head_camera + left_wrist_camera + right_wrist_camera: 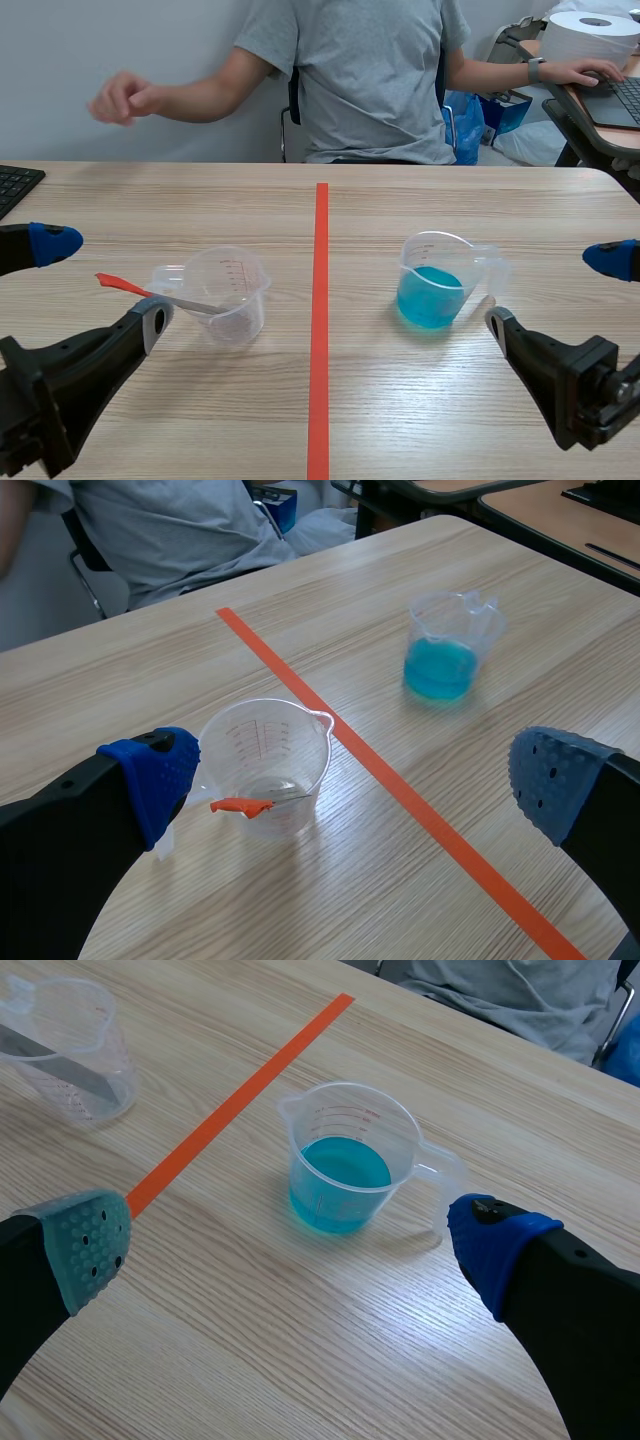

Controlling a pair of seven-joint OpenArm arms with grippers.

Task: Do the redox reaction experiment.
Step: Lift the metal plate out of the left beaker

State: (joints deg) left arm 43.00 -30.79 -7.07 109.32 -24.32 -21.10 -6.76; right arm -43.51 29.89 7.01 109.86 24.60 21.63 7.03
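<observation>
Over the table we are holding left gripper and right gripper apart, empty. Squeezing the seemingly flimsy blue-filled cup is risking spills.

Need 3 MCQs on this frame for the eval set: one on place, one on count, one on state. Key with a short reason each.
1. On which side of the tape line does the cup of blue liquid stand?
A) left arm's B) right arm's C) on the line
2. How many clear cups are on the table?
A) one B) two C) three
3. The left gripper is:
A) open, empty B) shut on nothing C) shut on a cup
Key: 1 B, it sits just ahead of the right gripper; 2 B, the blue-filled one and the cup holding the orange-handled tool; 3 A, its pads stand wide apart, nothing pressed between.
</observation>
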